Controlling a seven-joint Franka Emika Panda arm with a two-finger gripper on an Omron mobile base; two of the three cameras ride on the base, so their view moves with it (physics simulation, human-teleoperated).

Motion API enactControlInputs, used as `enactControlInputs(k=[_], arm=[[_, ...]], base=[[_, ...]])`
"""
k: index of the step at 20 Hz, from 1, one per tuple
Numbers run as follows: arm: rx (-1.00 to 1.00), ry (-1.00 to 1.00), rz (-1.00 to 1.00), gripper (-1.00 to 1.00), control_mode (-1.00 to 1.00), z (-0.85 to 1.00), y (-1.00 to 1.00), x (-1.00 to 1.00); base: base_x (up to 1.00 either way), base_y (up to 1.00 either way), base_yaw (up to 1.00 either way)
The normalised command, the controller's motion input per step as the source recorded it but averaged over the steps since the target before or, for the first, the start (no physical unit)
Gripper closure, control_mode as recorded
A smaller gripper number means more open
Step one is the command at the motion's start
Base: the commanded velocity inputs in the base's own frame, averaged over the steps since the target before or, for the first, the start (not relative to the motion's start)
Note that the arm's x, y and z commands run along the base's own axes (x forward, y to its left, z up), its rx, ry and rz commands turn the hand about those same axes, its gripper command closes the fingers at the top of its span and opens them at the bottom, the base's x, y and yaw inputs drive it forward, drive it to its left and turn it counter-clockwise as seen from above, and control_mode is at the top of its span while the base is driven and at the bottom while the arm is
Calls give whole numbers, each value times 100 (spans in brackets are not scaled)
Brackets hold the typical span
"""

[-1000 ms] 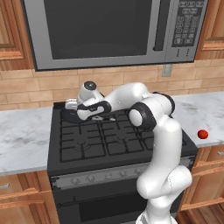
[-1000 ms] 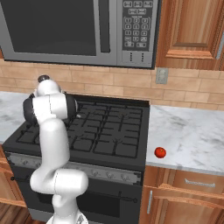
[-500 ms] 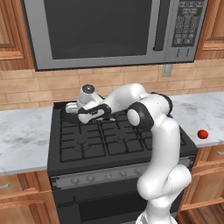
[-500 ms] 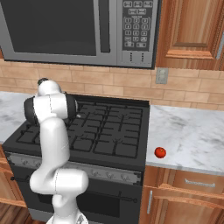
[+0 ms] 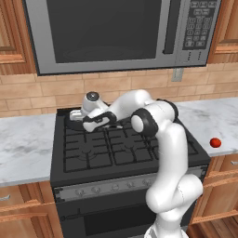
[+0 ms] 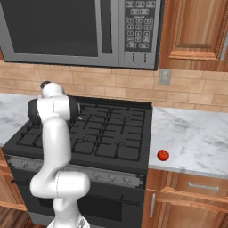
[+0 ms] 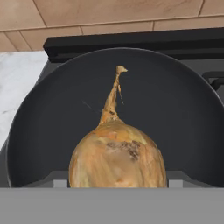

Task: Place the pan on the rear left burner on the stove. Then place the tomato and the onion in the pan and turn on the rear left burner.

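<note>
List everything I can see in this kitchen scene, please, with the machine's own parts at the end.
Round shallow black frying pan: one, black, on the rear left of the stove.
Tan papery onion with a pointed tip: one, yellowish-brown, at the pan, close in front of the hand camera.
Small smooth red tomato: one, red, on the counter right of the stove.
Wide black gas stove: one, black grates, silver knob strip.
Grey microwave: one, above the stove.
Marble counter: white-grey, both sides of the stove.
Wooden cabinets: brown, above and below.
White robot arm: one, reaching to the pan.
Gripper: one, over the pan; grip not clear.
</note>
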Motion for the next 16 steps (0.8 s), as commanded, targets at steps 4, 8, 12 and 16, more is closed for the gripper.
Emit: enactControlInputs(k=[4,8,12,16], arm=[[0,0,0,100,-100,-14,0,24],[-2,0,0,100,-100,-21,0,8],[-2,1,0,100,-100,-24,0,6],[-2,1,0,-100,-100,-17,2,2]], base=[[0,0,0],[0,0,0],[0,0,0],[0,0,0]])
